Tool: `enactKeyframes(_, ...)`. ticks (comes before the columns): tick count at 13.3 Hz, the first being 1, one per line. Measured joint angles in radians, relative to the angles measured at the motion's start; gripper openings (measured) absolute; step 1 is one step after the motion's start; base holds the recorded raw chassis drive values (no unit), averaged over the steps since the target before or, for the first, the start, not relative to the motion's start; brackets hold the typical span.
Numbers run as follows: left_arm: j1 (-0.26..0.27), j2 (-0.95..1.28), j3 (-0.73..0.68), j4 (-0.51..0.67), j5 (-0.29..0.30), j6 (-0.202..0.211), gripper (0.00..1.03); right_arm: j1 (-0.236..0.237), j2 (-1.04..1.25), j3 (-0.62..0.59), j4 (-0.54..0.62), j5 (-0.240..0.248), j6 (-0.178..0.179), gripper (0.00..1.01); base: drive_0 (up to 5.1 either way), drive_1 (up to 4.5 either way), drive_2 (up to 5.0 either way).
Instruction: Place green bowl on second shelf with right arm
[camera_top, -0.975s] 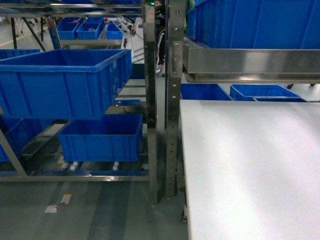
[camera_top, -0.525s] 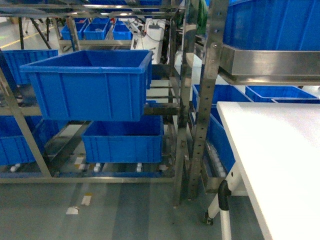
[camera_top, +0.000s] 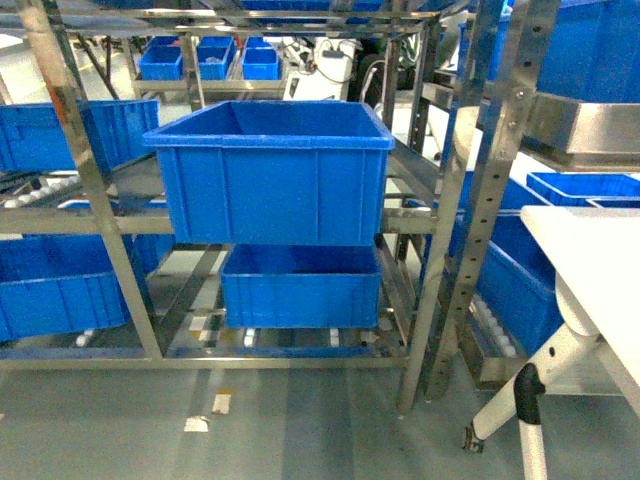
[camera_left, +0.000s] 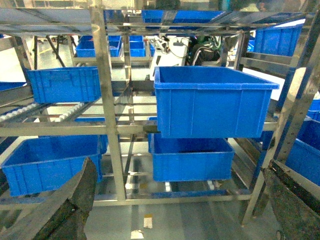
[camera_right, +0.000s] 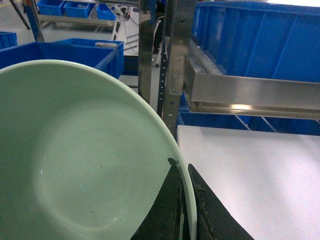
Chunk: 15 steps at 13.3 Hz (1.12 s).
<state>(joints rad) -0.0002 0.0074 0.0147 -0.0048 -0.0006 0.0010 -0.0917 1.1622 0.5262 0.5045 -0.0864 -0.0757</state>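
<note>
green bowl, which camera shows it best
The right wrist view: the green bowl fills the frame, its rim pinched in the right gripper. The head and left wrist views show only racks and blue crates, no bowl.

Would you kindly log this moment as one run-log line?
right gripper: shut on green bowl rim | left gripper: open, empty | second shelf: holds blue crate, bowl not placed

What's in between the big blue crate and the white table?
In the head view, a shiny perforated steel upright stands between the large blue crate and the white table.
</note>
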Motion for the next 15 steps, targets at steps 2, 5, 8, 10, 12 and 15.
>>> enactKeyframes(2, 0.0, 0.0, 0.0, -0.002, 0.0, 0.0, 0.98, 0.0, 0.0, 0.0, -0.002, 0.0, 0.0, 0.02, -5.0, 2.45, 2.5)
enactKeyframes(5, 0.0, 0.0, 0.0, 0.0, -0.001, 0.0, 0.98, 0.0, 0.0, 0.0, -0.004, 0.0, 0.0, 0.02, -5.0, 2.5, 2.5)
enactKeyframes(8, 0.0, 0.0, 0.0, 0.002, 0.0, 0.0, 0.98, 0.0, 0.001, 0.0, -0.002, 0.0, 0.0, 0.02, -5.0, 2.48, 2.5)
enactKeyframes(10, 0.0, 0.0, 0.0, 0.003, 0.0, 0.0, 0.98, 0.0, 0.001, 0.0, -0.004, 0.0, 0.0, 0.02, -2.4, 1.8, 0.5)
enactKeyframes(12, -0.001, 0.0, 0.0, 0.005, -0.003, 0.0, 0.98, 0.005, 0.0, 0.0, -0.003, -0.006, 0.0, 0.02, 0.0, 0.0, 0.0)
enactKeyframes(15, -0.001, 0.0, 0.0, 0.006, -0.002, 0.0, 0.98, 0.0, -0.004, 0.0, 0.0, -0.003, 0.0, 0.02, -0.1, 2.81, -3.0)
